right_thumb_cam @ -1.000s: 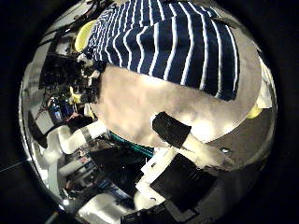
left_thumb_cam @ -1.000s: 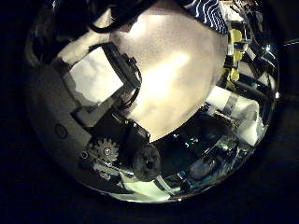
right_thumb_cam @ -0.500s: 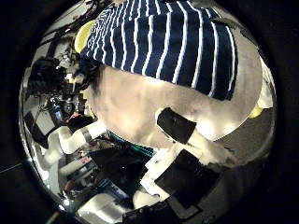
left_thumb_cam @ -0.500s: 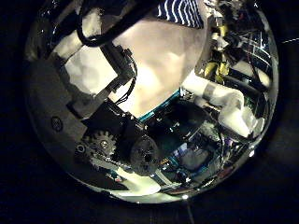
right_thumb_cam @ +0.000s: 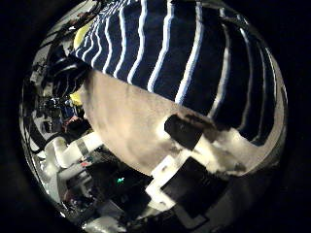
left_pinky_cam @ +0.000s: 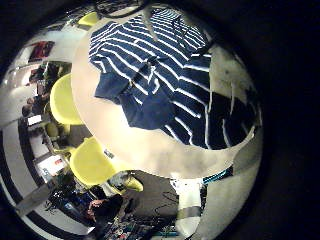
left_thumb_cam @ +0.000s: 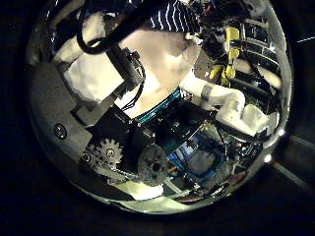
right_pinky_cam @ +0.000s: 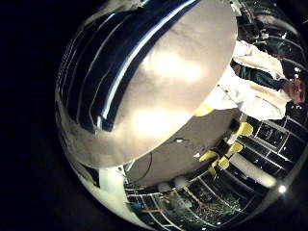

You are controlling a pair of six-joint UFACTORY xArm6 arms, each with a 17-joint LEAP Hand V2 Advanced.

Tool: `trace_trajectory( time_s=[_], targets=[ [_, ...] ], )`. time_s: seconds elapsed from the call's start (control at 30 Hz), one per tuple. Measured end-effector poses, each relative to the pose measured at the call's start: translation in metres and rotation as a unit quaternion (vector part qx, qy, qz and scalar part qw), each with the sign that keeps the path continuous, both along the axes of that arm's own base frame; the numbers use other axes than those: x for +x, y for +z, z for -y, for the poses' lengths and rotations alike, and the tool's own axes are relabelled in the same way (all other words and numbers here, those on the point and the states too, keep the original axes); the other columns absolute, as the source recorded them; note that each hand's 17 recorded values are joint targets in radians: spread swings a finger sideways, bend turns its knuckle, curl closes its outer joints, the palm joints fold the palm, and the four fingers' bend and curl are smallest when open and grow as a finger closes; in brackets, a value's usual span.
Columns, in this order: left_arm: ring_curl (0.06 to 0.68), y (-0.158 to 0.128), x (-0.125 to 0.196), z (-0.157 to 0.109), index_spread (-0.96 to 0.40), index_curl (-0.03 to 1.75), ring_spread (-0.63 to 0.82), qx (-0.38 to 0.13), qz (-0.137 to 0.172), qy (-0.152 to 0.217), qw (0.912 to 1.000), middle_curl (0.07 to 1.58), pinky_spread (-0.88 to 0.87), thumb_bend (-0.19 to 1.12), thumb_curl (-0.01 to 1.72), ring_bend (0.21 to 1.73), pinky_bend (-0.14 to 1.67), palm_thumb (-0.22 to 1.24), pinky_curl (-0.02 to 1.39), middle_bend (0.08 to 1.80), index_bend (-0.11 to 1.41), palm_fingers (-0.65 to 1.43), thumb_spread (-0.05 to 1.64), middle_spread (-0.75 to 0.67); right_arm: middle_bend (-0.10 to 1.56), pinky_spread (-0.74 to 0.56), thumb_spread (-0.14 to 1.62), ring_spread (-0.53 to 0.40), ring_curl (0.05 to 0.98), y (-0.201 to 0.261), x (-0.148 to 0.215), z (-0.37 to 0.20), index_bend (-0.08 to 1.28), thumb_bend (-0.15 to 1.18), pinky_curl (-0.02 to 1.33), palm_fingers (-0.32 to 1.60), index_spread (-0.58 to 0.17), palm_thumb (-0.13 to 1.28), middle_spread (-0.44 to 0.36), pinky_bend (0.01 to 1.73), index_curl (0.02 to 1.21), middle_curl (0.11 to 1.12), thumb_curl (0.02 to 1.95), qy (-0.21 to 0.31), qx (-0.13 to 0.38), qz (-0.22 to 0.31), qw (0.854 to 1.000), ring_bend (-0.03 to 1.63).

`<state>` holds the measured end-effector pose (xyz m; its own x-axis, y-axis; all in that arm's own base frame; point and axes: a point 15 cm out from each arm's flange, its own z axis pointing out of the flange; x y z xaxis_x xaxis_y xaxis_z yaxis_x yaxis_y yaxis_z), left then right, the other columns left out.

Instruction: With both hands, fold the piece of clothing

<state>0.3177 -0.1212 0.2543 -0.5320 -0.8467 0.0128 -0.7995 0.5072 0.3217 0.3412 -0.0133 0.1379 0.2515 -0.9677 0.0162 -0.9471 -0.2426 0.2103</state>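
Table (left_pinky_cam: 170,150) first: a round, pale tan top, bare across most of its near part. On it lies the garment (left_pinky_cam: 160,70), a navy top with thin white stripes, spread fairly flat with some rumpling through the middle, and reaching toward the table's edge on one side. No outside view is available, so everything here comes from the palm cameras. The right hand (right_thumb_cam: 199,146) is low and close to the cloth: stripes fill much of its thumb-side view, and a dark-tipped finger (right_thumb_cam: 190,128) reaches straight out over bare table, just beside the garment's hem and not touching it as far as can be seen; nothing is pinched, and the hand looks relaxed and uncurled. The left hand (left_thumb_cam: 118,138) sits farther off, only a corner of striped cloth showing past its white and black parts in its thumb-side view; whether its fingers are spread or curled cannot be told. Judgement: the approach step, before any grasp. Next move would need each hand to settle on an edge, pinch it, then lift together and carry it across.
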Motion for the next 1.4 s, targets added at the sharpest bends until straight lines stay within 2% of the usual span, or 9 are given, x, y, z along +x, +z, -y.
trace_trajectory(
  time_s=[0.2,0.33,0.37,0.4,0.5,0.67,0.8,1.17,1.4],
  targets=[
    [0.522,0.004,0.001,-0.006,-0.70,1.40,-0.47,0.000,0.002,0.004,1.0000,0.96,-0.67,-0.01,0.65,1.29,0.98,0.83,0.77,0.92,0.24,1.06,1.07,-0.61,0.42,-0.30,1.01,-0.297,0.408,0.000,0.015,0.006,0.16,-0.01,0.17,0.72,-0.317,0.67,-0.196,0.83,0.37,0.50,0.39,0.009,-0.031,-0.003,0.999,0.93],
    [0.522,0.009,0.002,-0.006,-0.70,1.42,-0.47,-0.001,0.007,0.004,1.0000,0.96,-0.68,-0.01,0.66,1.29,0.97,0.83,0.78,0.92,0.23,1.06,1.07,-0.61,0.55,-0.43,1.00,-0.312,0.450,-0.004,0.025,0.011,0.22,0.00,0.23,1.04,-0.383,0.77,-0.293,0.97,0.41,0.57,0.42,0.009,-0.044,-0.006,0.999,1.00],
    [0.521,0.011,0.002,-0.007,-0.70,1.42,-0.47,-0.002,0.007,0.006,1.0000,0.97,-0.68,-0.02,0.66,1.29,0.97,0.82,0.78,0.92,0.23,1.06,1.07,-0.61,0.54,-0.43,1.00,-0.313,0.452,-0.003,0.027,0.011,0.26,0.00,0.23,1.09,-0.396,0.78,-0.294,0.97,0.42,0.57,0.43,0.008,-0.044,-0.004,0.999,1.01],
    [0.522,0.012,0.001,-0.008,-0.70,1.42,-0.47,-0.003,0.008,0.006,0.9999,0.97,-0.68,-0.01,0.66,1.29,0.96,0.82,0.79,0.91,0.23,1.06,1.07,-0.61,0.65,-0.43,1.00,-0.308,0.472,-0.003,0.028,0.011,0.35,0.00,0.26,1.21,-0.415,0.83,-0.305,1.00,0.47,0.62,0.44,0.008,-0.044,-0.002,0.999,1.01],
    [0.521,0.017,0.000,-0.011,-0.70,1.43,-0.47,-0.004,0.011,0.008,0.9999,0.97,-0.68,-0.01,0.66,1.29,0.96,0.82,0.79,0.91,0.22,1.06,1.07,-0.62,0.73,-0.41,1.01,-0.299,0.508,-0.002,0.029,0.010,0.50,0.01,0.30,1.26,-0.432,0.89,-0.294,1.07,0.55,0.67,0.46,0.005,-0.043,0.002,0.999,1.05],
    [0.521,0.024,-0.002,-0.020,-0.70,1.44,-0.47,-0.010,0.013,0.012,0.9998,0.97,-0.69,-0.01,0.67,1.28,0.95,0.81,0.80,0.90,0.22,1.06,1.07,-0.62,0.93,-0.35,1.11,-0.285,0.578,0.012,0.032,0.013,0.74,0.04,0.38,1.20,-0.420,0.97,-0.260,1.20,0.69,0.77,0.50,0.006,-0.041,0.017,0.999,1.16],
    [0.521,0.027,-0.008,-0.024,-0.70,1.45,-0.47,-0.013,0.011,0.012,0.9998,0.98,-0.69,-0.01,0.67,1.28,0.95,0.81,0.80,0.90,0.21,1.07,1.07,-0.62,1.04,-0.29,1.17,-0.277,0.638,0.034,0.029,0.018,0.84,0.03,0.46,1.11,-0.406,0.97,-0.248,1.30,0.78,0.82,0.53,0.002,-0.043,0.030,0.999,1.24],
    [0.521,0.058,-0.033,-0.032,-0.70,1.46,-0.47,-0.019,0.010,-0.001,0.9998,0.98,-0.70,-0.01,0.68,1.28,0.93,0.80,0.82,0.89,0.20,1.07,1.06,-0.63,1.15,-0.22,1.26,-0.269,0.726,0.113,-0.003,0.029,0.91,0.00,0.60,1.02,-0.380,0.96,-0.213,1.38,0.89,0.88,0.60,-0.002,-0.041,0.063,0.997,1.32],
    [0.520,0.073,-0.037,-0.040,-0.69,1.47,-0.48,-0.024,0.003,0.002,0.9997,0.99,-0.70,-0.01,0.69,1.27,0.93,0.80,0.82,0.88,0.20,1.09,1.06,-0.63,1.19,-0.21,1.29,-0.266,0.751,0.140,-0.010,0.014,0.93,-0.01,0.66,0.99,-0.373,0.95,-0.199,1.37,0.93,0.88,0.63,0.012,-0.034,0.074,0.997,1.34]
  ],
)
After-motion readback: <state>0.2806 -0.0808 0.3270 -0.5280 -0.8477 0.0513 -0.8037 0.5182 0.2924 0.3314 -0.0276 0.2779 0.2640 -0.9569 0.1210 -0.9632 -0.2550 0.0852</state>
